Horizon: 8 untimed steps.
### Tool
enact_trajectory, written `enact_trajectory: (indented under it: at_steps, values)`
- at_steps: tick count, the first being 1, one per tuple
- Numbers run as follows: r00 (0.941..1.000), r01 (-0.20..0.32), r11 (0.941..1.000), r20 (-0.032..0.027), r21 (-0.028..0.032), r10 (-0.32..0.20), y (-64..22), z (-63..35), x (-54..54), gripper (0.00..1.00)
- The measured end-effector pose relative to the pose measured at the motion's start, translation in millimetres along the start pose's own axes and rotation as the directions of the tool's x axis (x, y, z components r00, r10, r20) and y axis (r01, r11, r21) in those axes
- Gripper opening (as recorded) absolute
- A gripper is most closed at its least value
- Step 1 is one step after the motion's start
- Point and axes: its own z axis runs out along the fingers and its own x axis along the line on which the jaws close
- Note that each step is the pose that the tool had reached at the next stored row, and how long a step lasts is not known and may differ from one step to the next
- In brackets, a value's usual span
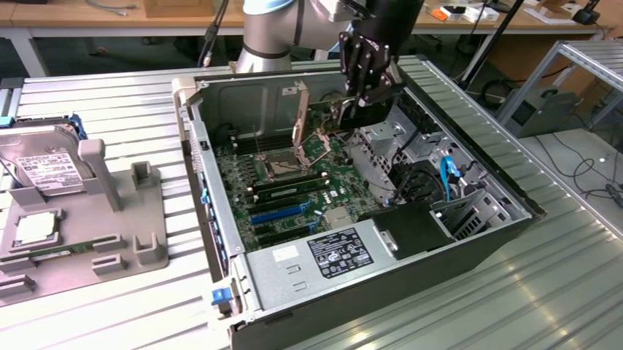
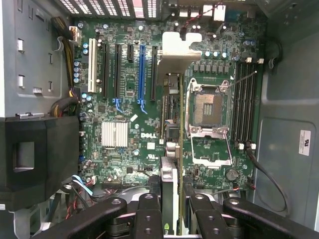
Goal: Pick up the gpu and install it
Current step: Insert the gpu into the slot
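The gpu (image 2: pixel 170 119) is gripped edge-on between the jaws; below the jaws is the motherboard (image 2: pixel 119 164) inside an open computer case (image 1: pixel 409 299).

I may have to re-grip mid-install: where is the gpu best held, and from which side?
The gpu stands on edge over the motherboard, its bracket at one end. Probably best: its upper long edge, from above the open case, fingers on its two flat faces, as the gripper has it now.
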Motion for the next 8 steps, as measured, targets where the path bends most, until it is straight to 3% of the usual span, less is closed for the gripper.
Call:
enact_trajectory:
  at_steps: [8]
  values:
    - [1.0, 0.0, 1.0, 0.0015, 0.0001, 0.0, 0.0, 2.4, 0.3, 0.27]
